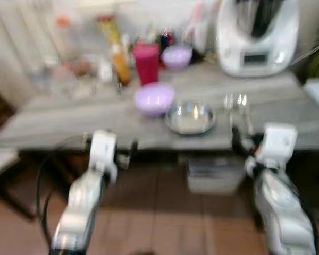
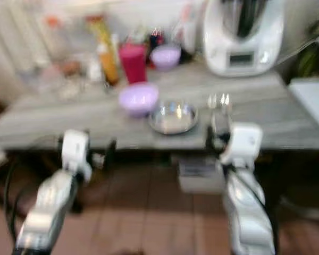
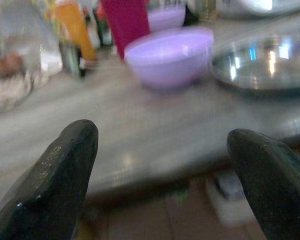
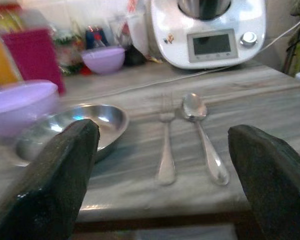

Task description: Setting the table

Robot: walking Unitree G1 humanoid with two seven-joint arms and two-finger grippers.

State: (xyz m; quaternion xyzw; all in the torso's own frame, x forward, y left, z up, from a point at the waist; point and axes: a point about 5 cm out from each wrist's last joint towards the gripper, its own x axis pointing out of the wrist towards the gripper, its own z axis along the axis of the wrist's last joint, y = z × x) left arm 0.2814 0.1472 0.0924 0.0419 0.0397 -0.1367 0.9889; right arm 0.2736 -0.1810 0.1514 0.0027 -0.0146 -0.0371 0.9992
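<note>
Head views are pretty blurry, but both arms are up at the near edge of the grey table (image 1: 53, 119). The steel plate (image 1: 190, 118) sits ahead between the two grippers, with a lilac bowl (image 1: 154, 98) just past it toward the left one.

Left wrist view: left gripper (image 3: 160, 165) is spread wide with nothing in it, and the bowl lies straight ahead of it.

Right wrist view: right gripper (image 4: 160, 170) is wide open too, empty, with the fork (image 4: 166, 150) and spoon (image 4: 202, 135) lying side by side right between its fingers.

I'd guess drawing both arms back is next: leave the cutlery where it lies, and don't nudge either piece.

The white kitchen machine (image 4: 210, 30) has a display, but nothing readable anywhere.
</note>
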